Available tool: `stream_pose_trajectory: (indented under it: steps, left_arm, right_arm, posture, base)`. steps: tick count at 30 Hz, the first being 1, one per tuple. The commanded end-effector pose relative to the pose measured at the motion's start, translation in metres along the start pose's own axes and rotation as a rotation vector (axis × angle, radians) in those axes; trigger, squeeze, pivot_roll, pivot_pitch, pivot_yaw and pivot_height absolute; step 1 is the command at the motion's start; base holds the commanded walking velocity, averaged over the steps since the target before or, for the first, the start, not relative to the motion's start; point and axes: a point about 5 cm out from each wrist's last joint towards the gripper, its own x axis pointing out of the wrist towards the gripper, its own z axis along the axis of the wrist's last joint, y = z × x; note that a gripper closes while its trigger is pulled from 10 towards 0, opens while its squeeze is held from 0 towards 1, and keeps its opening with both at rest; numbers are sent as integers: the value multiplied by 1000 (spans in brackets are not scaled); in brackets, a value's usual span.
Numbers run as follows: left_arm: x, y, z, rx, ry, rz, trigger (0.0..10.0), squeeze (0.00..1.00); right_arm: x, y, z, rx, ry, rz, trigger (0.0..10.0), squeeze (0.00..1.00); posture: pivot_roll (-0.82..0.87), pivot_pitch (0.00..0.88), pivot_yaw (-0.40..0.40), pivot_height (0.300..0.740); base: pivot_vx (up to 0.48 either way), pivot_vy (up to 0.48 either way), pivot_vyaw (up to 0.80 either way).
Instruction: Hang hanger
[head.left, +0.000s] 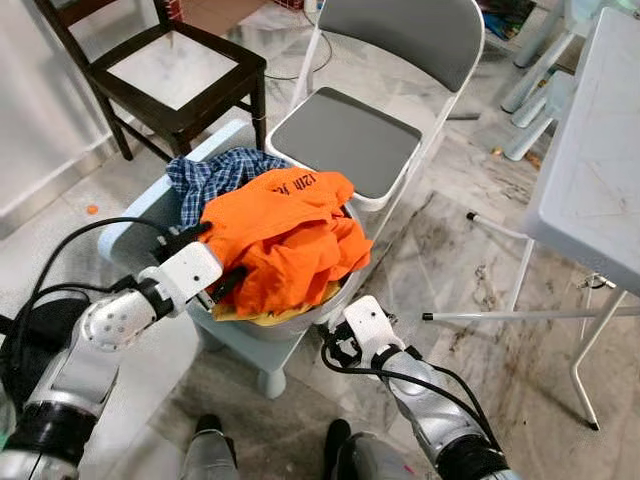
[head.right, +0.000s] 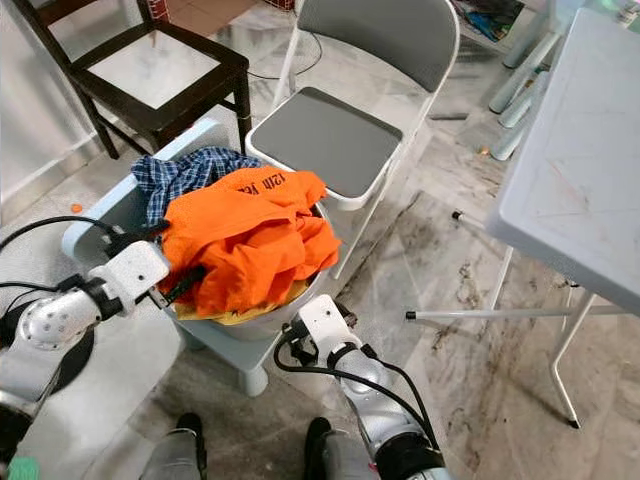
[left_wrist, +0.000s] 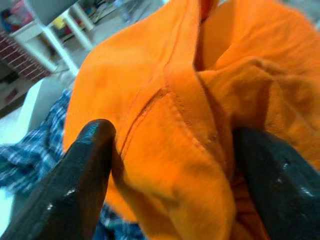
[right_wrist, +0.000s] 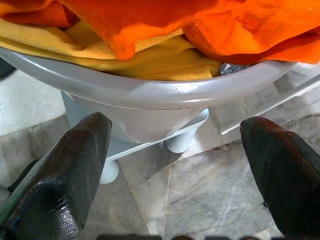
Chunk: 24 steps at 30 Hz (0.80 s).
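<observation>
An orange shirt (head.left: 285, 235) is heaped on top of a grey basin (right_wrist: 150, 90), with a blue plaid shirt (head.left: 215, 178) behind it and a yellow cloth (right_wrist: 150, 55) under it. My left gripper (head.left: 225, 283) is at the shirt's left front edge. In the left wrist view its two black fingers (left_wrist: 80, 175) stand apart, open, with an orange fold (left_wrist: 175, 150) bulging between them. Low at the basin's front right, my right gripper (head.left: 335, 348) is open just below the rim, holding nothing.
The basin rests on a light blue stool (head.left: 140, 215). A grey folding chair (head.left: 345, 140) stands right behind it and a dark wooden chair (head.left: 175, 75) at the back left. A white table (head.left: 600, 150) with thin metal legs fills the right side. The floor is marble.
</observation>
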Motion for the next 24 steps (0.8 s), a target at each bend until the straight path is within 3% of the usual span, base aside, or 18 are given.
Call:
stream_pose_trajectory:
  steps: [1, 14, 24]
  left_arm:
    - [3, -14, -3, -10, -12, -81, 0, 0]
    - [5, -15, -3, -29, -49, -76, 0, 0]
    - [3, -11, -10, -113, -38, 14, 0, 0]
  right_arm:
    - [-5, -1, -13, 8, 47, -17, 10000, 0]
    - [-5, -5, -14, 11, 54, -36, 10000, 0]
    - [-6, -6, -13, 11, 52, -34, 10000, 0]
  posture:
    - [222, 296, -121, 740]
    - [220, 299, -121, 740]
    - [218, 298, -123, 740]
  base:
    - [0, 0, 0]
    - [0, 0, 0]
    - [0, 0, 0]
